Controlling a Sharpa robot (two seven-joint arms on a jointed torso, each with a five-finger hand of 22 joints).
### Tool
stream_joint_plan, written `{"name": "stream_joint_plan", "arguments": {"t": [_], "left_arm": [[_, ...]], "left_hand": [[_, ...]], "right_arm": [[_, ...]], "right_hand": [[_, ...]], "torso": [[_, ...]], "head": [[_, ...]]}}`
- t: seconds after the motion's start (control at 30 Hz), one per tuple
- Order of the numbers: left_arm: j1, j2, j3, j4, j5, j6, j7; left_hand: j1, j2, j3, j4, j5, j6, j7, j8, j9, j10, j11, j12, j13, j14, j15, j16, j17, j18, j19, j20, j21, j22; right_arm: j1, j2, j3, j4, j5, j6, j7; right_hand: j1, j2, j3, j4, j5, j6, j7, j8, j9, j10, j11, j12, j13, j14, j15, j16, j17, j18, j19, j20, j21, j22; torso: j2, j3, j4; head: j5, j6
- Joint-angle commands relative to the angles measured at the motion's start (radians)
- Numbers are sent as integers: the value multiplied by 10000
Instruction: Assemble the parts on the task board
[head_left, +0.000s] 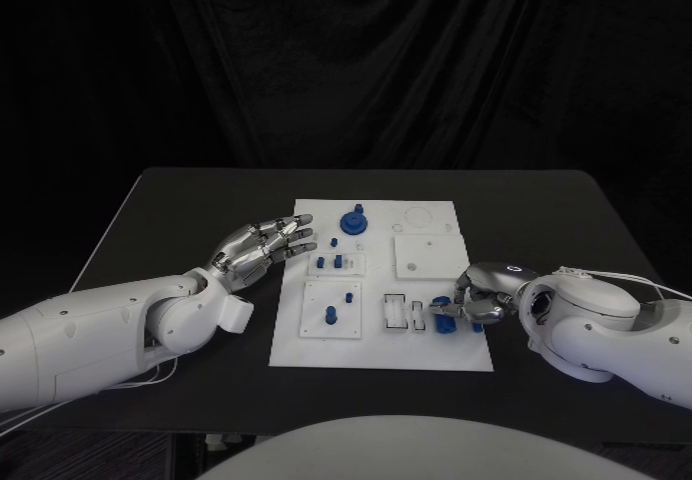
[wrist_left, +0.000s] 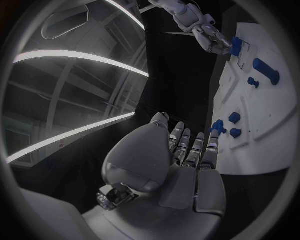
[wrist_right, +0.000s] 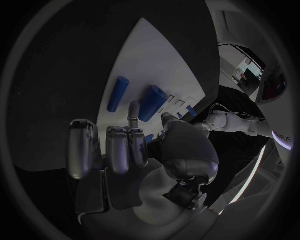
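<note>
The white task board (head_left: 382, 345) lies mid-table, also in the left wrist view (wrist_left: 269, 145) and the right wrist view (wrist_right: 134, 65). My right hand (head_left: 483, 293) is at the board's right edge, near side. Its thumb and a finger reach around a short blue peg (wrist_right: 152, 102) lying on the board; the peg (head_left: 443, 314) is partly hidden in the head view. A second blue peg (wrist_right: 117, 93) lies flat on the board beside it. My left hand (head_left: 267, 248) hovers open over the board's left edge, fingers spread, holding nothing.
A blue round knob (head_left: 353, 219) stands at the board's far side. Small blue pegs (head_left: 329, 262) stand left of centre, and two more blue parts (head_left: 330, 314) sit in the near-left plate. Black table (head_left: 188, 210) surrounds the board.
</note>
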Motion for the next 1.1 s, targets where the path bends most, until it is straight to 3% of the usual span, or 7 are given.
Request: {"name": "stream_joint_plan", "arguments": {"t": [0.03,0.37,0.6,0.67,0.7,0.9,1.1], "left_arm": [[-25,11,11,13,40,109,87],[-116,-18,11,32,40,132,49],[-187,-42,11,43,40,136,43],[-199,-45,12,42,40,137,42],[-204,-47,12,42,40,137,41],[-227,-74,12,44,40,135,49],[-241,-105,12,49,40,134,57]], "left_hand": [[101,28,46,1,67,57,-2,33,14,25,37,35,8,58,-10,66,11,-147,59,-2,41,7],[101,28,46,1,67,57,-2,33,14,25,37,35,8,58,-10,66,11,-147,59,-2,41,7],[108,32,62,0,70,67,6,35,14,40,50,58,10,62,-10,71,11,-150,64,-2,42,4],[108,32,62,0,70,67,6,35,14,40,50,58,10,62,-10,71,11,-150,64,-2,42,4],[108,32,62,0,70,67,6,35,14,40,50,58,10,62,-10,71,11,-150,64,-2,42,4],[114,31,72,-2,72,73,13,36,14,49,60,69,11,67,-8,78,11,-153,69,-2,43,2],[114,31,72,-2,72,73,13,36,14,49,60,69,11,67,-8,78,11,-153,69,-2,43,2]], "right_arm": [[-46,55,2,-51,33,509,-404],[-143,324,3,-253,454,1247,-759],[-179,419,3,-346,1019,769,-560],[-182,422,4,-356,1239,548,-450],[-184,420,4,-358,1345,426,-388],[-187,346,5,-272,2106,-574,62],[-182,208,24,-7,3094,-1519,605]], "right_hand": [[-57,56,-113,-15,198,56,-45,17,22,1041,-58,26,2632,1049,-66,24,2631,-104,407,-83,1,2166],[608,107,-319,-57,982,91,-64,-153,62,1041,-90,26,2632,1049,-99,24,2631,-95,386,-117,-6,2152],[1344,41,-382,-141,1747,54,-72,-261,126,1041,-97,26,2632,1049,-118,24,2631,-84,369,-135,-38,2135],[1742,5,-308,-305,2355,0,-77,-275,168,1041,-106,26,2632,1049,-128,24,2631,-78,356,-144,-62,2126],[2341,-15,-77,-611,3607,-108,-104,-294,217,1041,-124,26,2632,1049,-155,24,2631,-72,346,-171,-77,2120],[2902,-118,438,-708,6455,-172,-155,-207,424,1041,-183,26,2632,1049,-199,24,2631,-106,413,-212,72,2165],[3020,-274,841,-689,7723,-212,-182,-98,607,1041,-221,26,2632,1049,-237,24,2631,-111,427,-250,101,2170]], "torso": [[-1,2,-17],[1,0,-14],[5,3,-12],[3,5,-12],[2,7,-15],[3,6,-17],[0,2,-11]], "head": [[4,1],[3,1],[-2,1],[5,1],[13,1],[44,1],[69,1]]}}
